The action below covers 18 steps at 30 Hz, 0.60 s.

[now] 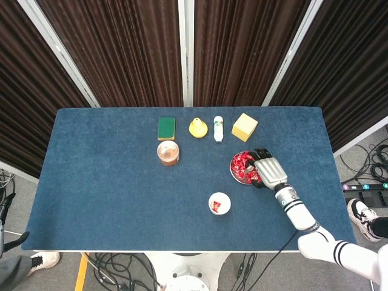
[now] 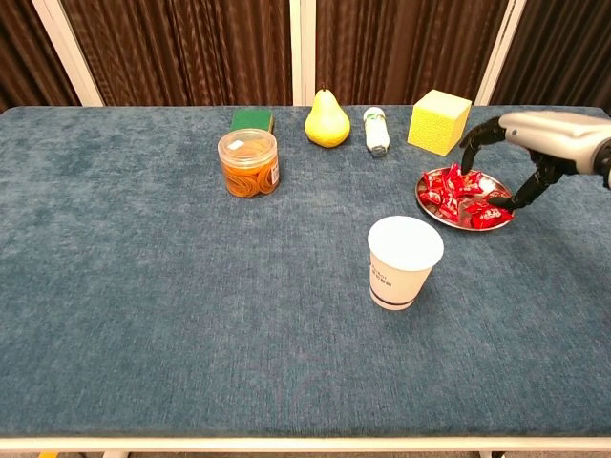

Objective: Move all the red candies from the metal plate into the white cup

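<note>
The metal plate [image 1: 233, 171] [image 2: 420, 197] sits right of the table's centre with a heap of red candies [image 1: 244, 165] [image 2: 456, 185] on it. The white cup [image 1: 219, 204] [image 2: 405, 260] stands upright in front of it, and the head view shows one red candy [image 1: 216, 207] inside. My right hand [image 1: 270, 170] [image 2: 535, 141] hovers at the plate's right edge with fingers spread and curved downward, holding nothing. One dark fingertip [image 2: 504, 202] reaches down to the candies at the plate's right rim. My left hand is out of the chest view but shows at the left edge of the head view.
Along the back stand a green sponge [image 2: 252, 120], a yellow pear [image 2: 326, 119], a small white bottle [image 2: 376, 129] lying down and a yellow block [image 2: 439, 121]. An orange-filled clear jar [image 2: 248, 163] stands left of centre.
</note>
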Motion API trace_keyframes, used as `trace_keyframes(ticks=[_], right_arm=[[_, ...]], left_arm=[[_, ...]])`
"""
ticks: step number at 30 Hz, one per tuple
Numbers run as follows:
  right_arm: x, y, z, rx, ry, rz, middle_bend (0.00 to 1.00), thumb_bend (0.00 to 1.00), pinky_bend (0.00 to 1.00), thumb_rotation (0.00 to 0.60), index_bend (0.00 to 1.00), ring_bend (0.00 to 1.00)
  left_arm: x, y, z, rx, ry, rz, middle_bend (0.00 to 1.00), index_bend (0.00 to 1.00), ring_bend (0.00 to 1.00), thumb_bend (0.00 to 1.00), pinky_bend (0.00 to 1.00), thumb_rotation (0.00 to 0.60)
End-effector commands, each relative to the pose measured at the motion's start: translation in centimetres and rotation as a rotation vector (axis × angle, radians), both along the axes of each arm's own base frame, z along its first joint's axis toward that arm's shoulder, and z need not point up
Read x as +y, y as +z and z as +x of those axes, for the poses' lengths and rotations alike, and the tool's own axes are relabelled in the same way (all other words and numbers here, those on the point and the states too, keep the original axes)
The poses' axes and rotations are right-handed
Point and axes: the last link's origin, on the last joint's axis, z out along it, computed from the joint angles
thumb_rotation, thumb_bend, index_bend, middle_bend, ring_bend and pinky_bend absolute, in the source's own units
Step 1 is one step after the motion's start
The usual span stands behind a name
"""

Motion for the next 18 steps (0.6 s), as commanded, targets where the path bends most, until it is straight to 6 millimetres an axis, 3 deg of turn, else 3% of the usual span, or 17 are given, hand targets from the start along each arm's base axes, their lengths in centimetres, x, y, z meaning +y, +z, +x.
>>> trace_keyframes(ticks=[1,18], right_arm=[[-0.5,-0.9,-0.3,0.025,-0.013,0.009,0.13,0.29,0.0,0.6,0.38,0.0],[-1.5,-1.5,-1.9,0.069,-0.07,0.01,0.14,0.33,0.0,0.6,0.4,0.0]], left_arm=[[-0.1,0.0,0.0,0.0,0.002,-0.001,0.11,0.18,0.08,0.07,0.15,0.6],[-0.1,-0.1,-0.2,-0.004,0.006,-0.004,0.11,0.18,0.08,0.07,0.15,0.6]])
